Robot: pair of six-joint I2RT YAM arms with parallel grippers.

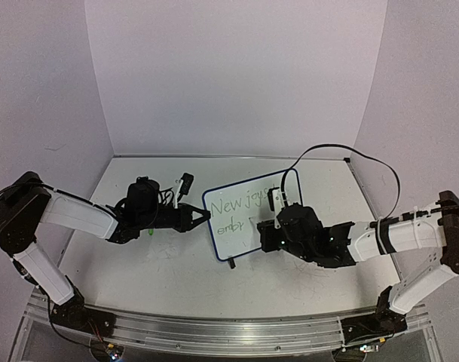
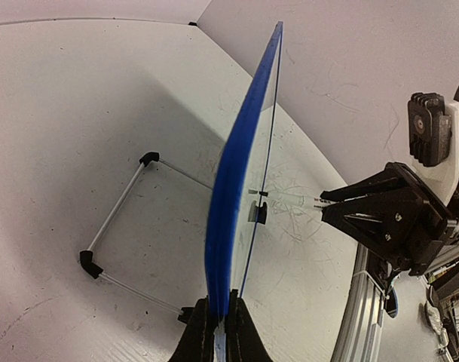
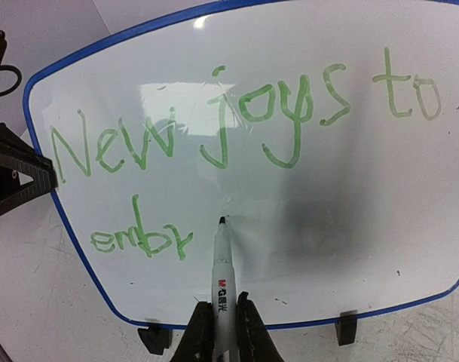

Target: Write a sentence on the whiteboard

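Observation:
The whiteboard [image 1: 244, 215], white with a dark blue rim, stands tilted near the table's middle. My left gripper [image 1: 201, 218] is shut on its left edge, seen edge-on in the left wrist view [image 2: 233, 196]. In the right wrist view the board [image 3: 350, 204] carries the green sentence [image 3: 214, 128] reading "New joys to" with "embr" [image 3: 142, 237] below. My right gripper [image 3: 220, 324] is shut on a white marker [image 3: 222, 279]. The marker's dark tip sits at the board just right of "embr". The right gripper [image 1: 268, 226] is in front of the board's right half.
Two small black feet [image 3: 347, 327] support the board's lower rim. A wire stand with black corners [image 2: 116, 226] lies behind the board. A small black device [image 1: 185, 183] is mounted on the left arm. The tabletop [image 1: 161, 264] has faint grey scribbles. An aluminium rail [image 1: 214, 328] runs along the near edge.

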